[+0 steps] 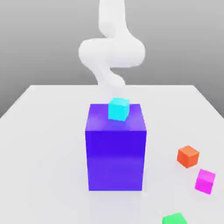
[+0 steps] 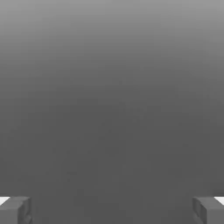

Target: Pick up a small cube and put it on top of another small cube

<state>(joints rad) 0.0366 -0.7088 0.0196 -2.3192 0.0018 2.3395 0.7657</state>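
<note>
- We saw the small magenta cube [image 1: 205, 181] on the pale tabletop [image 1: 43, 153], toward the exterior view's right edge, turned at an angle and standing apart from everything else.
- Near it, a little farther from the camera and more toward the exterior view's left, we found the small orange cube [image 1: 188, 156], also turned at an angle.
- Closer to the camera, we noticed a small green cube [image 1: 174, 219], partly cut off by the picture's lower edge.
- Well apart from the magenta cube, nearer the middle, we saw a large blue-violet block [image 1: 115, 159] standing upright.
- Against that block's top face, we saw a small cyan cube [image 1: 118, 109], slightly tilted to our eye.
- Behind the block, we made out the white robot arm [image 1: 112, 52], reaching down from above.
- In the hand view, we saw the gripper [image 2: 112, 211] released, its two fingers spread wide apart.
</note>
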